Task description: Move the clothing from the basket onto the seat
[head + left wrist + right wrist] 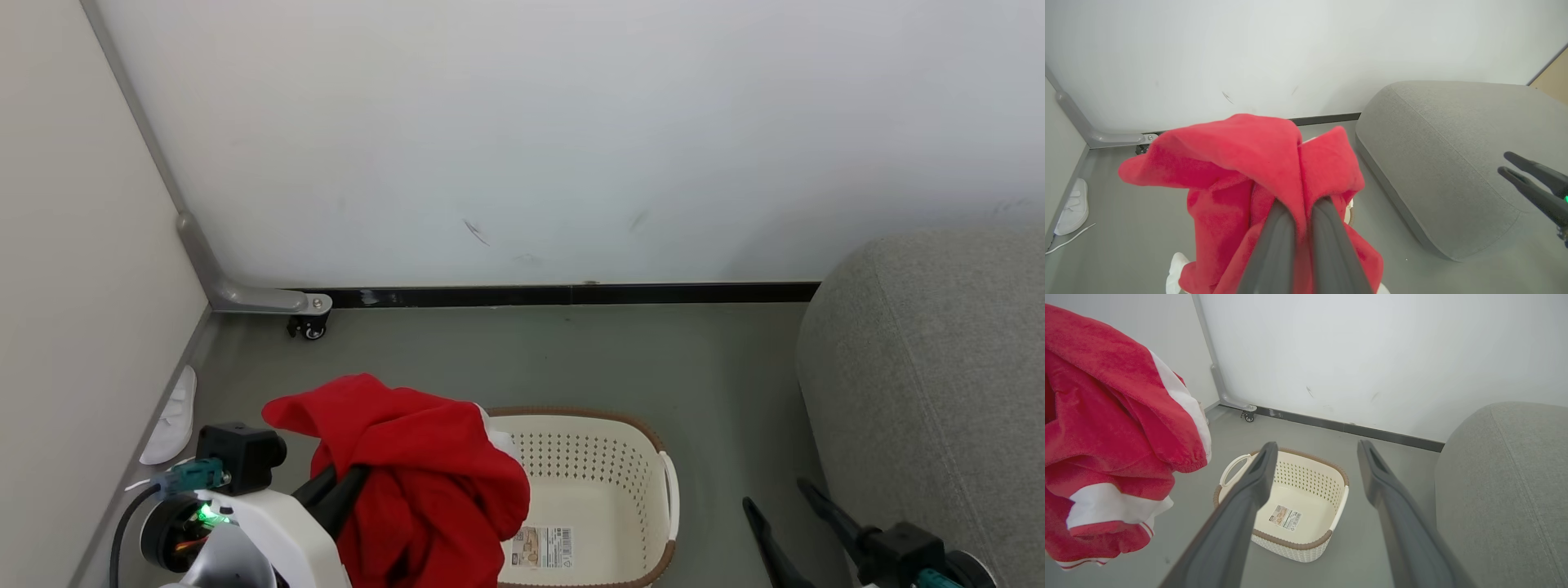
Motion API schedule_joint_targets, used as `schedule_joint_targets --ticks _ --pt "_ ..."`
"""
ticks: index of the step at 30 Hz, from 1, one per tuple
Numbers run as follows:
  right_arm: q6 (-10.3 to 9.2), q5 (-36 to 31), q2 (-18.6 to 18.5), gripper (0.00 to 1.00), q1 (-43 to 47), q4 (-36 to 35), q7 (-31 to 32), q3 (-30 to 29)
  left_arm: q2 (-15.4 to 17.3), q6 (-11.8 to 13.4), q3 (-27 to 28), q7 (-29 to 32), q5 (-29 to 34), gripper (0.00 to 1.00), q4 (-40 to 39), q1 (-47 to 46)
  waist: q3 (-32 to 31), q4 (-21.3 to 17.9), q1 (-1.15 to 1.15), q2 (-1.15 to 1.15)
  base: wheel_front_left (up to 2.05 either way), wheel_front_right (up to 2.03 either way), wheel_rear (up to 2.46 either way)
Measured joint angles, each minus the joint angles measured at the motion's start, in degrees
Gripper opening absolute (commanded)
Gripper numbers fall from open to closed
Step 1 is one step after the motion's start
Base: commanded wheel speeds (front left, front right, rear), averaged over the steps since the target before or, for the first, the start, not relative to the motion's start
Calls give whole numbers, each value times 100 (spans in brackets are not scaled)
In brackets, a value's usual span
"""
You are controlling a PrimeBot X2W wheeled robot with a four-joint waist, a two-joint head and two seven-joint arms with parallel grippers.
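The red clothing with white trim hangs from my left gripper, which is shut on a fold of it, lifted above the basket's left side. From the right wrist camera the clothing fills the left, clear of the basket. The cream basket sits on the floor with only a label sticker on its bottom; the same basket lies between my right fingers' line of sight. My right gripper stands open at the lower right, beside the grey seat. The seat lies right of the clothing.
A white wall with a dark baseboard runs behind. A grey caster bracket sits in the left corner. A white slipper lies along the left wall. Grey floor stretches between basket and wall.
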Motion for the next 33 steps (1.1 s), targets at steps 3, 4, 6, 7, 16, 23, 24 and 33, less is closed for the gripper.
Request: schedule_joint_targets --ticks 3,4,6,7,16,23,24,33 --pt "0 104 -124 100 -209 -24 0 205 94 -81 0 55 -1 0 -94 0 14 -14 0 0 0 0 0" --pt "0 122 -165 100 -277 -53 0 275 123 -100 0 56 -1 0 -123 0 18 -19 0 0 0 0 0" --pt "0 172 -233 100 -383 -96 0 410 176 -147 21 89 -18 0 -178 0 28 -28 0 0 0 0 0" --pt "0 204 -254 100 -435 -97 0 483 180 -168 31 98 -64 0 -204 0 34 -33 0 0 0 0 0" --pt "0 575 -419 100 -818 -133 0 1367 357 -382 -19 156 -152 0 -558 -2 131 -84 0 0 0 0 0" --pt "1 816 -648 100 -1187 -151 0 2049 387 -506 -255 218 -152 0 -911 -3 260 -129 0 0 0 0 0" --pt "1 827 -706 100 -1269 -162 0 2127 400 -532 -283 231 -152 0 -959 -2 280 -134 0 0 0 0 0" --pt "1 1032 -1160 100 -1809 -223 0 2809 581 -635 -545 250 -250 0 -1316 -2 443 -146 0 0 0 0 0"
